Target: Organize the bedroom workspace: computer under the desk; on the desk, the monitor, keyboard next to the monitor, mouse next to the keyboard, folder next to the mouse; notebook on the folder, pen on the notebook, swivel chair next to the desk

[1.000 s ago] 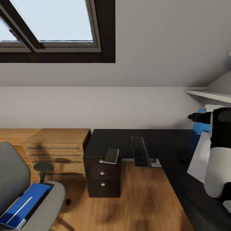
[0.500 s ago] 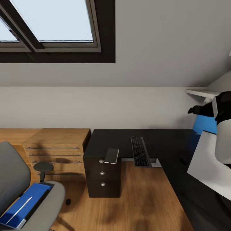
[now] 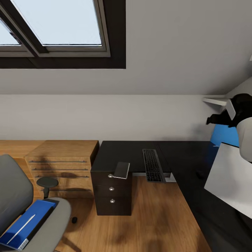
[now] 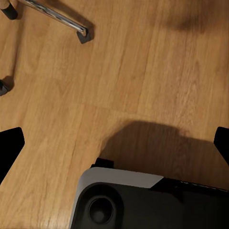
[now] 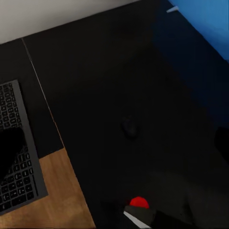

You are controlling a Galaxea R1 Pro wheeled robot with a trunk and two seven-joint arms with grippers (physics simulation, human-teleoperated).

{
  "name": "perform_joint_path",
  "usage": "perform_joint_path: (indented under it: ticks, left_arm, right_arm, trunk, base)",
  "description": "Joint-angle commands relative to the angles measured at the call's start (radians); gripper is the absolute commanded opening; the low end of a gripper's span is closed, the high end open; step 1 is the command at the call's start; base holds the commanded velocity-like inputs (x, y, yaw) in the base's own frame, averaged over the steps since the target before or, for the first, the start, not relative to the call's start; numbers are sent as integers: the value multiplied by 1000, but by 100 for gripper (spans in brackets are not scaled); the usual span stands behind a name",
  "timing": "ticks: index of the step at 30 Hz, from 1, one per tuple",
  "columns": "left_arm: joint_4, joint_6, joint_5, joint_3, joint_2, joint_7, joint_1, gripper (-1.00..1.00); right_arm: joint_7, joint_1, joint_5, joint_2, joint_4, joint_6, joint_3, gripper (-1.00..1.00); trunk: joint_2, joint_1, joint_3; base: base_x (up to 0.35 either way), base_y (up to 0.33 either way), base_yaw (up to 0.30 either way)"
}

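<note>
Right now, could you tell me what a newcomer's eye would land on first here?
Probably the bright blue folder lying on the grey swivel chair at lower left, a pale pen-like strip on top. Next, the glossy black desk by the wall, with the keyboard overhanging its front edge, under a large skylight.

The counter point(image 3: 133, 152) top looks smooth, glossy black, its drawers matt black with round silvery metal knobs point(image 3: 111, 189). The floor point(image 3: 154, 220) is warm wood with visible grain, like the light-wood cabinet point(image 3: 63, 159). The swivel chair point(image 3: 15, 196) has grey cloth padding and chrome legs point(image 4: 52, 12). The folder point(image 3: 26, 222) is smooth bright blue
</note>
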State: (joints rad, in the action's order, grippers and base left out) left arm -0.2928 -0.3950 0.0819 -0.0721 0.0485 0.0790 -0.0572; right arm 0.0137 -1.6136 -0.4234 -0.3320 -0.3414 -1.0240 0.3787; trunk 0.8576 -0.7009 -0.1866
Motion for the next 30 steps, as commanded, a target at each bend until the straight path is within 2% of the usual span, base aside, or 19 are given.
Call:
perform_joint_path:
  ticks: [1,4,10,20,30]
  left_arm:
    - [-2,-1,5,-3,1,-2,0,100]
    - [-2,-1,5,-3,1,-2,-1,100]
    - [-1,-1,6,-3,1,-2,0,100]
    - [0,-1,6,-3,1,-2,0,100]
    - [0,-1,6,-3,1,-2,0,100]
  right_arm:
    - [21,-1,-7,0,-1,-2,6,100]
    - [118,-1,-10,-7,-3,-4,0,100]
    - [185,-2,-11,-23,-2,-9,-3,100]
    - [199,-2,-11,-52,4,-7,-3,100]
    - [201,-1,-11,-58,6,-6,-4,100]
  trunk:
    - [1,0,-1]
    - [1,0,-1]
    - [1,0,-1]
    - [1,0,-1]
    - [1,0,-1]
  base:
    - [0,0,0]
    - [0,0,0]
    - [0,0,-16]
    - [0,0,-201]
    - [0,0,-260]
